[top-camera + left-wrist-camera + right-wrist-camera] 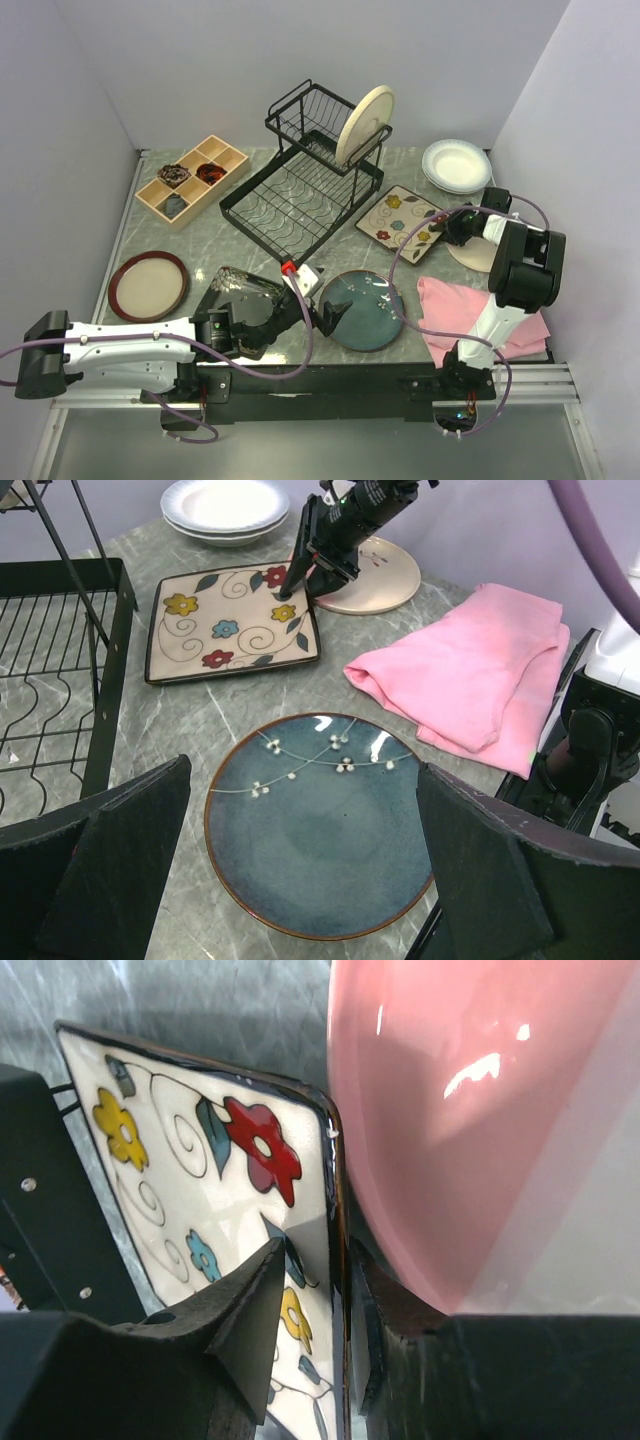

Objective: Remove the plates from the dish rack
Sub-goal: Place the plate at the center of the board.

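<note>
Top external: one glossy round cream plate (363,125) upright in the black wire dish rack (300,190).
Left wrist: above the glazed round teal plate (315,825), left gripper (303,770) spread wide and empty, plate's right edge behind a foam finger. Right wrist: right gripper (318,1280) part open around the dark rim of the flower-painted cream square plate (200,1180); alongside, a glossy pink plate (450,1110), blurred and cropped.

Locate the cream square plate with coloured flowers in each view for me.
Top external: cream square plate, right of centre, between dish rack and right gripper.
Left wrist: plate upper left, beyond the teal plate.
Right wrist: plate fills the left half, rim between the jaws.
Shared landmark: the right gripper at the plate's corner.
</note>
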Robot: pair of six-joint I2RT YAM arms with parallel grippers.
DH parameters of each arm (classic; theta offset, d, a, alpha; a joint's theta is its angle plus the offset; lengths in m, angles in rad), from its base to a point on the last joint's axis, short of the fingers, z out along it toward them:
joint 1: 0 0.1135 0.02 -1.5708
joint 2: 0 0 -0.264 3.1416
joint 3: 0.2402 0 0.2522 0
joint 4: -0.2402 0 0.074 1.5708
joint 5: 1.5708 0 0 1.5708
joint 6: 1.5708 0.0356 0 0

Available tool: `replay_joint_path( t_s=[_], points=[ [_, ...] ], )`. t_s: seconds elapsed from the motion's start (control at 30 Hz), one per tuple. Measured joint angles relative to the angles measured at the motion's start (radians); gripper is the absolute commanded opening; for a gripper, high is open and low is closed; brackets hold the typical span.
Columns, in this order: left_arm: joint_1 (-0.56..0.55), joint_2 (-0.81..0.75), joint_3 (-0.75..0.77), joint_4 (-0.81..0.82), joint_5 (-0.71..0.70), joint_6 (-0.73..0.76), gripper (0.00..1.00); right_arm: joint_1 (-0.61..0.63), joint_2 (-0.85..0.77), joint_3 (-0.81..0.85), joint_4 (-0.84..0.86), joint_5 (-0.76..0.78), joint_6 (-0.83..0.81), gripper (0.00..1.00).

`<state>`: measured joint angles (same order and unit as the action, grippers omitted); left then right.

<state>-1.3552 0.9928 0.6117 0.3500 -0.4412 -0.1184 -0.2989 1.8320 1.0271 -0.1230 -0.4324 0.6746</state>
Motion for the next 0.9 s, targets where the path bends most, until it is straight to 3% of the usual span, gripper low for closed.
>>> replay_joint_path(
  t_s=[0.37, 0.7, 0.9],
  points=[
    [0.000, -0.039, -0.024, 0.037, -0.028, -0.007, 0.99, 0.019, 0.070, 0.064, -0.011, -0.009, -0.010, 0.40],
    [0.000, -0.084, -0.037, 0.042, -0.055, -0.041, 1.00, 0.035, 0.060, 0.120, -0.103, 0.033, -0.010, 0.75],
    [0.008, -0.047, 0.084, -0.061, -0.052, -0.061, 0.98, 0.035, -0.100, 0.132, -0.253, 0.139, -0.037, 0.90]
  ],
)
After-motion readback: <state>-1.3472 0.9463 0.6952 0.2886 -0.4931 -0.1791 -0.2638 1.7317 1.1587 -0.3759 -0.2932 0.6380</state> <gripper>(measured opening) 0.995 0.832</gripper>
